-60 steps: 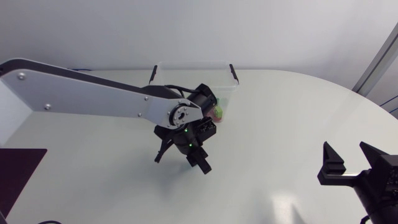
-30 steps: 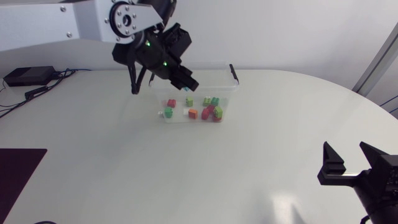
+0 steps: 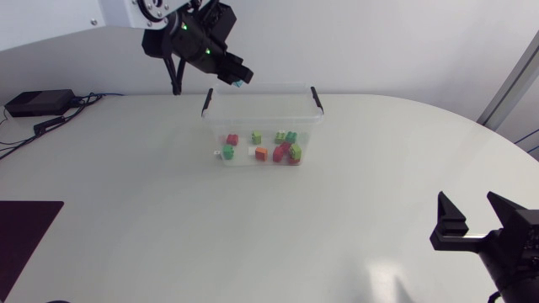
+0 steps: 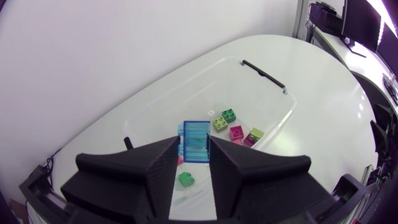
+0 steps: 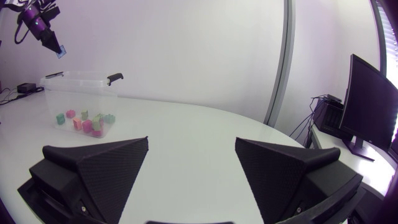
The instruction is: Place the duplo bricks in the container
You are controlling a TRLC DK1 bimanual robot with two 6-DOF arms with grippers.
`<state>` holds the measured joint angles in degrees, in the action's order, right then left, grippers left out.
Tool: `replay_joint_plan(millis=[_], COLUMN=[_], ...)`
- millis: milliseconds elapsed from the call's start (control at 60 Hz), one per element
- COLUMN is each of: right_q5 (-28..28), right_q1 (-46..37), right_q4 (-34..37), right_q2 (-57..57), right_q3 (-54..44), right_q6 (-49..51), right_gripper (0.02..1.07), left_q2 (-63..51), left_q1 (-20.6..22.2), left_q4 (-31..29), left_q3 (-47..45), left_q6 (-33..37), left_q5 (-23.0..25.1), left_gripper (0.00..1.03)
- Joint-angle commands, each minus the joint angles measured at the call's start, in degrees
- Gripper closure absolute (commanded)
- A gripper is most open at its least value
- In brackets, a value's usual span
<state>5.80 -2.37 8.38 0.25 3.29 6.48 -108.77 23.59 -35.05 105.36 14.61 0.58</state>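
Observation:
A clear plastic container (image 3: 221, 108) with black handles stands at the back of the table, holding several red, green and orange duplo bricks (image 3: 285, 149). My left gripper (image 3: 237, 78) hangs high over the container's rear left corner, shut on a small blue brick (image 3: 240, 84). The left wrist view has the blue brick (image 4: 196, 141) clamped between the fingers, with the container (image 4: 186, 81) and its bricks (image 4: 228, 116) straight below. My right gripper (image 3: 473, 220) rests open and empty at the table's near right; its wrist view looks across at the container (image 5: 74, 84).
A black box with cables (image 3: 38, 103) lies at the table's far left. A dark mat (image 3: 25, 227) sits at the near left edge. White tabletop stretches between the container and my right gripper.
My left arm has risen from low over the table in front of the container and swung back to above its rear left corner, carrying the blue brick. The right arm has not moved.

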Motion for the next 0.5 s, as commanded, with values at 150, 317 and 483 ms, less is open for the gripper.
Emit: replay_joint_plan(millis=[150, 317, 483], right_q5=[0.3, 0.3, 0.3], right_q1=[-0.4, -0.4, -0.4], right_q4=[1.3, 1.3, 1.3], right_q2=[-0.5, -0.5, -0.5], right_q3=[-0.4, -0.4, -0.4], right_q6=[0.8, 0.8, 0.8], right_gripper=[0.06, 0.06, 0.06], left_q2=[-5.3, -6.0, -2.1], left_q1=[-0.7, -1.4, -2.3], left_q4=[-0.3, -0.6, -2.5], left_q3=[3.4, 4.1, 3.0], left_q6=[-1.2, -1.3, -1.3], left_q5=[0.1, -0.1, 0.0], left_gripper=[0.68, 0.03, 0.04])
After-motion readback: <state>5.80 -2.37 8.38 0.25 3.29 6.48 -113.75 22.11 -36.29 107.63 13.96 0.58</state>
